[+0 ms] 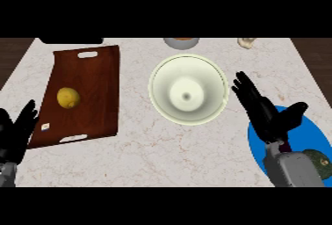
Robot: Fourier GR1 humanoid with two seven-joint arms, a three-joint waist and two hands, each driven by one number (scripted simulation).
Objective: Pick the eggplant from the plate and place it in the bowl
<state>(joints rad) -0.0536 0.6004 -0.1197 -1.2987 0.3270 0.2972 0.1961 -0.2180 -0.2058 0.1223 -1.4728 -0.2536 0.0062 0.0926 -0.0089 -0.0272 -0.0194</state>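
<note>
nearest to us is the grey right forearm (297, 169), rising from the lower right edge and ending in our right hand (267, 115). that hand is spread, its fingers straight and pointing up and to the left, the thumb splayed out to the right; it holds nothing. it hangs over the left part of the blue plate (314, 132), with its fingertips reaching toward the right rim of the bowl (189, 89).

just to the right of the forearm, on the plate at the lower right, a dark greenish rounded thing (318, 161) peeks out, partly hidden by the forearm. we do not take it for the eggplant, though we cannot tell for sure. it is on the plate, not in the bowl.

the bowl is pale cream and sits in the middle of the marbled desk (162, 149), with nothing in it.

our left hand (16, 132) shows at the lower left edge, fingers straight and up, resting open beside the wooden tray (88, 79). a yellow lemon (68, 97) lies on that tray.

at the far edge of the desk we see a small grey dish (181, 42) and a pale object (246, 42), both cut off by the view.
</note>
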